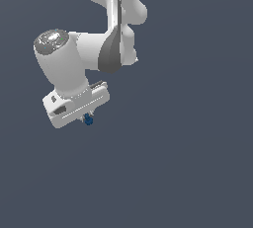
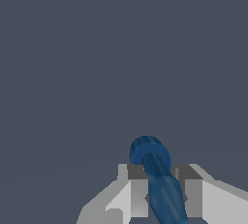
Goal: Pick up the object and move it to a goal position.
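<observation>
The dark-blue object point(image 2: 157, 179) sits between the two fingers of the claw point(image 2: 162, 198), which are closed against it from either side, so the claw is clamped on it. In the wrist view the object shows as a long, narrow piece with a rounded, ring-like knob at its far end; that knob pokes out beyond the fingertips, while the slimmer shaft runs back between the grey inner faces of the fingers point(image 2: 138, 196) toward the camera. The shaft lies a little slantwise across the gap instead of square with it. In the exterior view the same object point(image 1: 89, 120) is only a tiny blue speck hanging just beneath the underside of the claw point(image 1: 87, 118), far smaller than the white hand that carries it, and its shape cannot be made out there. The fingers themselves are mostly hidden in that view behind the blocky white hand point(image 1: 74, 104), which is tilted so that one end rides higher than the other. Above the hand comes the thick white wrist with its rounded grey-topped cap point(image 1: 52, 41), then a dark grey joint band point(image 1: 111, 54), and beyond that the white arm point(image 1: 116, 5) rises up out of the picture. All around the claw and its load there is only a flat, dark slate-blue backdrop point(image 1: 197, 148), with no surface touching the object anywhere that shows.
</observation>
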